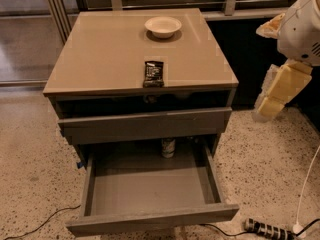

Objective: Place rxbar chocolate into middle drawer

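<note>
Right now the cabinet (110, 59) is sitting entirely to the left of the gripper (266, 110), which is hanging off the cabinet's right side, apart from it and carrying nothing (whether it is spread or pressed together, I cannot tell). The middle drawer (145, 189) is standing pulled out, lower and to the left of the gripper. Its grey floor is lying bare except for a small can (168, 147) that seems to be standing at the back. The drawer front (145, 126) above it is sitting nearly shut.

Left of and beyond the gripper, a cream bowl (163, 26) is resting at the back of the top, holding nothing that shows.

The chocolate bar (154, 73) is lying flat at the top's front edge, left of the gripper and well apart from it. Its long axis is running front to back, crosswise to a reach coming in from the right. So the coming move is likely calling for a leftward reach over the top.
</note>
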